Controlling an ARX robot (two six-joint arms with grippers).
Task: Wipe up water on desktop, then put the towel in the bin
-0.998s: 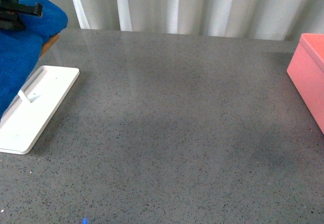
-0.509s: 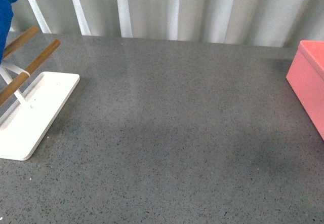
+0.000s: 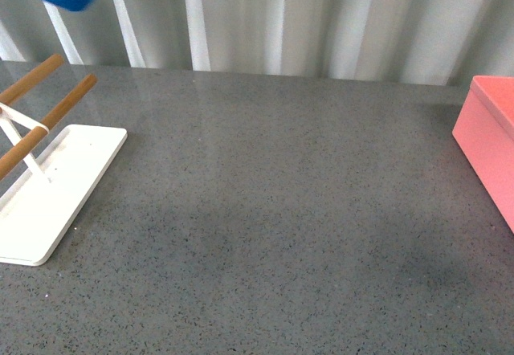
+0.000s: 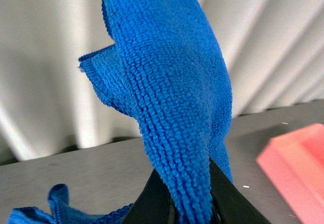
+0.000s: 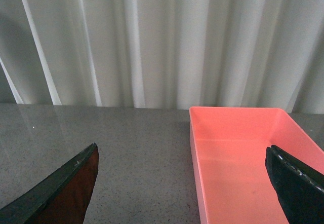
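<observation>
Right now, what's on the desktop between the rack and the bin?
Nothing visible; front view shows bare desktop from rack to bin.

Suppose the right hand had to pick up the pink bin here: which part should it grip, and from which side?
Probably the thin rim of the bin, on the wall facing the middle of the desktop, from above: one finger inside, one outside. Its top is open, its walls straight, and the open right hand has that wall in view beyond its fingers.

Royal-blue towel [image 4: 172, 97], salmon-pink bin [image 5: 238, 148], dark grey finely speckled desktop [image 3: 273, 210]
</observation>
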